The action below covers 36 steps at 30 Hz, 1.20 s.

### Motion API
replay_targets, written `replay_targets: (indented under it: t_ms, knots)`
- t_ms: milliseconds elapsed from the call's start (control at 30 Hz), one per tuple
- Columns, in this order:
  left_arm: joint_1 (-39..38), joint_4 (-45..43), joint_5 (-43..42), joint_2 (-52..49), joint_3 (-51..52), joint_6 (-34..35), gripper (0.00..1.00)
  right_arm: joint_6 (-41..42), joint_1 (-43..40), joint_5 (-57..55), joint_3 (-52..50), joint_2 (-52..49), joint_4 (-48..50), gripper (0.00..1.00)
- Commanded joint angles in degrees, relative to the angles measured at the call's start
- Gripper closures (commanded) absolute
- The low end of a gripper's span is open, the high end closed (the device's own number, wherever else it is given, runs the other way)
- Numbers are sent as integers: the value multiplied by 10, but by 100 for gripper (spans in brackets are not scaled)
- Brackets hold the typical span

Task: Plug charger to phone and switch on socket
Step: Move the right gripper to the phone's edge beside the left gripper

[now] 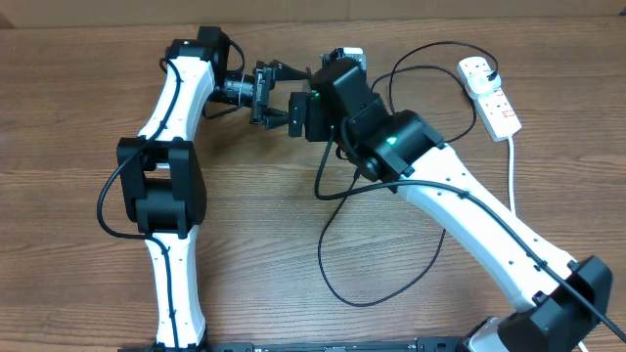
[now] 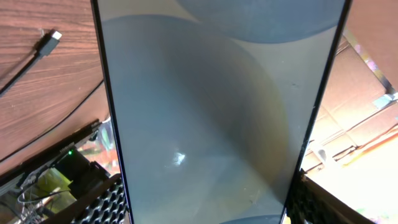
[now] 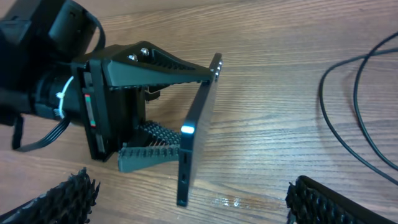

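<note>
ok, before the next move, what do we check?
1. Phone held in left gripper: ok.
2. Right gripper open and empty: ok.
3. Connector tip lying free on the table: ok.
4. Phone's charging port facing the right arm: cannot tell.
5. Charger plug in socket: ok, looks seated.
6. Socket switched on: cannot tell.
</note>
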State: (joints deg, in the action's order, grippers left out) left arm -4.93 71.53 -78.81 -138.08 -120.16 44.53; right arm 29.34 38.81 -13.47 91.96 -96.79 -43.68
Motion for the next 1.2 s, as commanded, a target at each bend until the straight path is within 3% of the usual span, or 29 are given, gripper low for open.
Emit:
replay_targets:
  t_ms: [0, 400, 633, 833, 933, 1167]
  knots:
    - [-6, 0, -29, -1, -15, 8, 32, 42, 2, -50, 11, -23, 3, 0]
    - [-16, 0, -33, -1, -15, 14, 32, 54, 2, -54, 11, -59, 17, 12]
    - [-17, 0, -33, -1, -15, 14, 31, 54, 2, -54, 11, -68, 27, 32]
    - [-22, 0, -33, -1, -15, 13, 31, 49, 2, -62, 10, -70, 29, 33]
    - [-24, 0, -33, -1, -15, 10, 31, 49, 2, -74, 10, -70, 29, 42]
    - [-26, 0, -33, -1, -15, -13, 31, 47, 2, -75, 10, -70, 29, 43]
